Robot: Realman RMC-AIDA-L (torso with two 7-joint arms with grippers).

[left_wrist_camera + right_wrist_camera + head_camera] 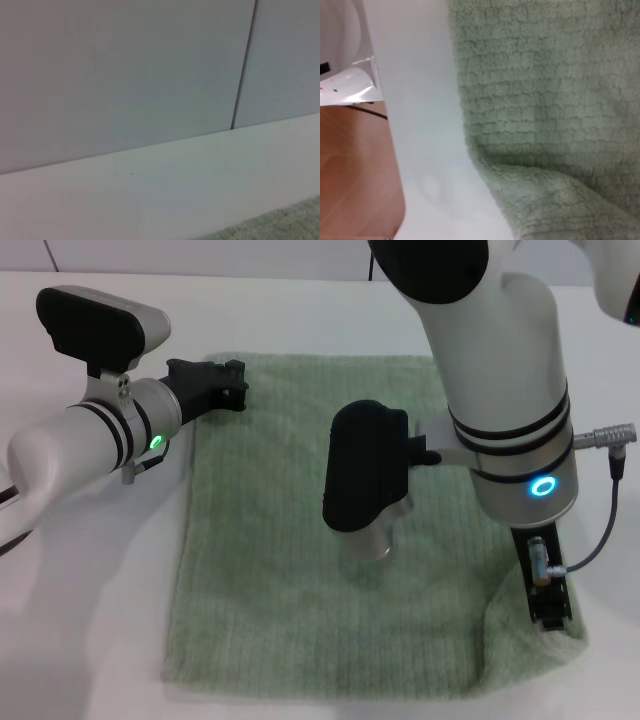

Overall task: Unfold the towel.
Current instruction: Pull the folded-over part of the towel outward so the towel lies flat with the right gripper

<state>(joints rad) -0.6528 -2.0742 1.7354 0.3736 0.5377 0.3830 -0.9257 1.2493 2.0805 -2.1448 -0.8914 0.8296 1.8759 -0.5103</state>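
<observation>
The pale sage-green towel (290, 540) lies spread almost flat on the white table (90, 620). My left gripper (236, 385) rests at the towel's far left corner, where the cloth lies flat. My right gripper (552, 618) is down at the near right corner, opening to let go of the towel, which is raised there in a ridge with a fold beside it. The right wrist view shows the towel (545, 100) close up with that raised fold. The left wrist view shows only a sliver of towel (285, 227).
The right arm's big white forearm and a black wrist housing (365, 480) hang over the middle of the towel. The table's near edge and a wooden floor (355, 175) show in the right wrist view. A grey wall (125, 75) stands behind the table.
</observation>
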